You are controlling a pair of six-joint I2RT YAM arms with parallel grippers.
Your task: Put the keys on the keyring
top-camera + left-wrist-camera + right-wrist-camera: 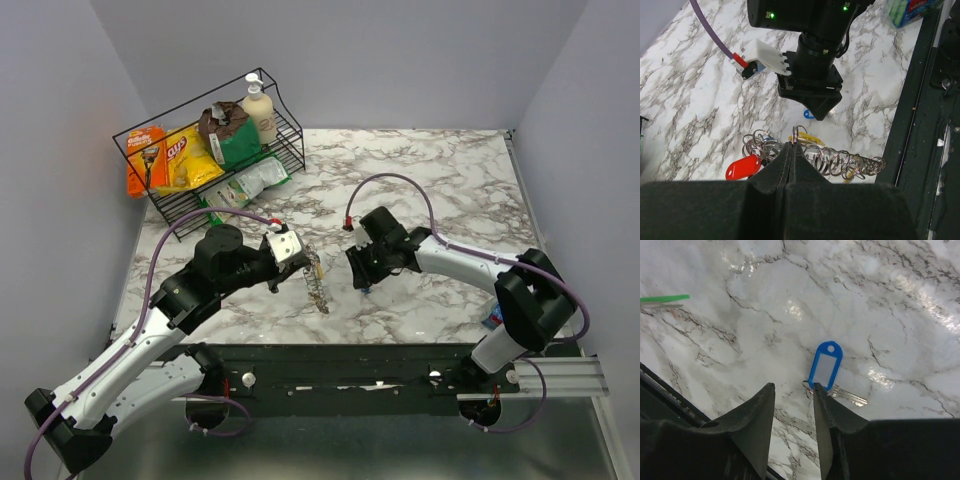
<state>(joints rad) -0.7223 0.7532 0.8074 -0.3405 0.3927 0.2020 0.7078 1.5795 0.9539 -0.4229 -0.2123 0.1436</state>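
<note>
Near edge: dark rail [380, 360] spans the width, both arm bases on it. Mid-table, L gripper [791, 149] clenched on keyring [798, 133] wire; ring chain [845, 162] and red tag [742, 167] trail from it. Just R of it, R gripper [792, 397] jaws apart, nothing btwn; blue-tagged key [826, 365] flat on marble table [450, 170] just past the tips. Far L edge: wire basket [290, 150], well apart from both.

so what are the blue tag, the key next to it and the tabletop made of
The blue tag looks like glossy plastic: saturated colour, moulded hole, pale label window. The key looks like bare silver metal, thin and reflective. The tabletop shows white marble veining with shiny glare; real stone or printed laminate, I cannot tell.
</note>
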